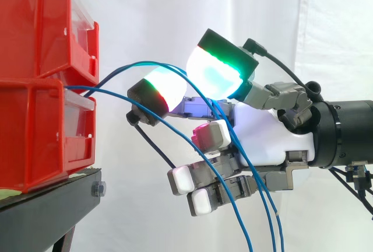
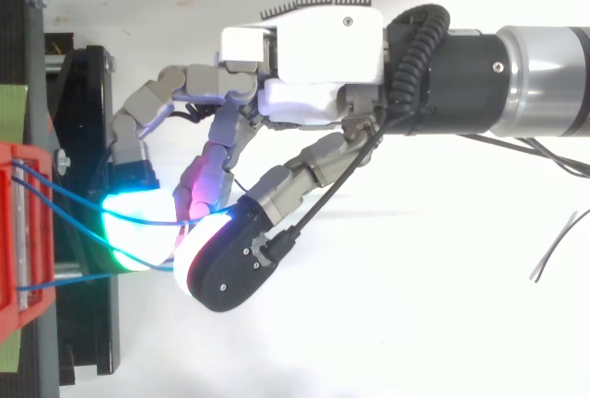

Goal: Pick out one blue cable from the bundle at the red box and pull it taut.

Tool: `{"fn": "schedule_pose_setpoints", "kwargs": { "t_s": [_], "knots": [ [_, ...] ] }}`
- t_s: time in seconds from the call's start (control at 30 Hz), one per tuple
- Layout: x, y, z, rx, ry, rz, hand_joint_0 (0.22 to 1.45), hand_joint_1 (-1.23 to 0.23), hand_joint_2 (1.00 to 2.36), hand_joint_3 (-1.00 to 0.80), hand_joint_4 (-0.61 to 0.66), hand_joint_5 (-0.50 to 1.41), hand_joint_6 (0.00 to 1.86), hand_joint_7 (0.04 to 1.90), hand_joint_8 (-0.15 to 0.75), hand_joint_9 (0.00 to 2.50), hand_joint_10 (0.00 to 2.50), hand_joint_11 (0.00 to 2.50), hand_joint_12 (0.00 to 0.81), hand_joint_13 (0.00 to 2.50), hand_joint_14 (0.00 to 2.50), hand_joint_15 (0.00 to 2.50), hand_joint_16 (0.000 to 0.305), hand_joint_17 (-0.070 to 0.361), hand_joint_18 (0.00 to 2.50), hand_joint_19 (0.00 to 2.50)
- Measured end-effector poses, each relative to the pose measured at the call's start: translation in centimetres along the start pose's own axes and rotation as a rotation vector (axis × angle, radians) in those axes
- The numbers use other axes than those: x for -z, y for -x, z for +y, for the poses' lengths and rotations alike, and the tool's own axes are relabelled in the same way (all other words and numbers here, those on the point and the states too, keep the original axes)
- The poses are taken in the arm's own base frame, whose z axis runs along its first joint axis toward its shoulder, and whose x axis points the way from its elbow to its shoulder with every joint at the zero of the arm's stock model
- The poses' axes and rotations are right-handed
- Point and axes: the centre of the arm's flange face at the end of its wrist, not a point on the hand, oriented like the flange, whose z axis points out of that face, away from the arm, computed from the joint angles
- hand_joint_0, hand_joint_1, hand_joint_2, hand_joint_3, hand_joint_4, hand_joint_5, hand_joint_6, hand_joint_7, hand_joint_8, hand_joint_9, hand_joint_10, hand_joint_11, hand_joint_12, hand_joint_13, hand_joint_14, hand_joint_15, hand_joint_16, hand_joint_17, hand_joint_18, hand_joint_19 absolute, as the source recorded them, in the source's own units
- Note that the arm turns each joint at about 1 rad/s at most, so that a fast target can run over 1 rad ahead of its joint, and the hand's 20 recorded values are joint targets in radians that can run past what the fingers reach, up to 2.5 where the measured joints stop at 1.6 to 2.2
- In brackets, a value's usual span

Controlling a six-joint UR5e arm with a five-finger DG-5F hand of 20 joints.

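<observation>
Fingers [image 1: 217,72] pinch a blue cable [image 1: 143,62] between glowing pads near the red box [image 1: 41,129].

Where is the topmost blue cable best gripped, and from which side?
Grip the topmost blue cable on its arch beside the red bins: there it runs close to only one of the other blue cables, which bunch farther right. Come level from the right, like the hand.

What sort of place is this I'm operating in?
Likely a robotics test bench: stacked red plastic bins on a black metal stand, a plain white curtain behind, and a robot hand pinching thin blue cables.
</observation>
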Motion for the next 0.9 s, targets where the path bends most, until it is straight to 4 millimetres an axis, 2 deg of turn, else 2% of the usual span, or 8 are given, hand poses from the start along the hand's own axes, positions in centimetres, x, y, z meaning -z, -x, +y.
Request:
{"fn": "schedule_pose_setpoints", "kwargs": {
  "t_s": [0.13,0.37,0.43,0.5,0.53,0.57,0.73,0.9],
  "knots": [
    [0.0,0.0,0.01,0.0,0.0,0.0,0.64,-1.04,1.0,-0.5,-0.22,-0.11,0.85,0.96,0.184,1.29,0.03,0.7,0.281,0.94,0.02,0.49,0.038,0.086,0.76,0.58],
    [0.03,0.19,0.02,0.0,0.0,-0.001,0.64,-1.09,1.0,-0.5,-0.21,-0.12,0.88,0.96,0.173,1.27,0.03,0.71,0.274,0.93,0.02,0.49,0.037,0.084,0.75,0.58],
    [0.05,0.27,0.03,0.0,0.0,-0.002,0.55,-1.04,1.0,-0.5,-0.19,-0.12,0.88,0.93,0.177,1.28,0.02,0.71,0.282,0.93,0.02,0.5,0.039,0.087,0.76,0.59],
    [0.06,0.3,0.03,0.0,0.0,-0.002,0.52,-1.0,1.0,-0.5,-0.19,-0.12,0.89,0.89,0.183,1.29,0.03,0.7,0.287,0.94,0.02,0.49,0.04,0.09,0.77,0.59],
    [0.06,0.3,0.03,0.0,0.0,-0.002,0.48,-0.93,1.0,-0.5,-0.18,-0.12,0.89,0.85,0.191,1.31,0.02,0.7,0.302,0.96,0.02,0.49,0.043,0.096,0.8,0.57],
    [0.06,0.33,0.03,0.0,0.0,-0.002,0.48,-0.92,1.0,-0.5,-0.18,-0.12,0.88,0.85,0.195,1.32,0.02,0.7,0.302,0.96,0.02,0.49,0.043,0.097,0.8,0.57],
    [0.08,0.41,0.04,0.0,0.0,-0.002,0.46,-0.73,1.0,-0.5,-0.17,-0.11,0.86,0.84,0.205,1.36,0.03,0.69,0.313,0.98,0.02,0.48,0.046,0.103,0.82,0.58],
    [0.08,0.42,0.04,0.0,0.0,-0.002,0.46,-0.71,1.0,-0.5,-0.17,-0.11,0.85,0.86,0.206,1.37,0.02,0.69,0.316,0.99,0.02,0.49,0.047,0.105,0.83,0.58]
  ]
}}
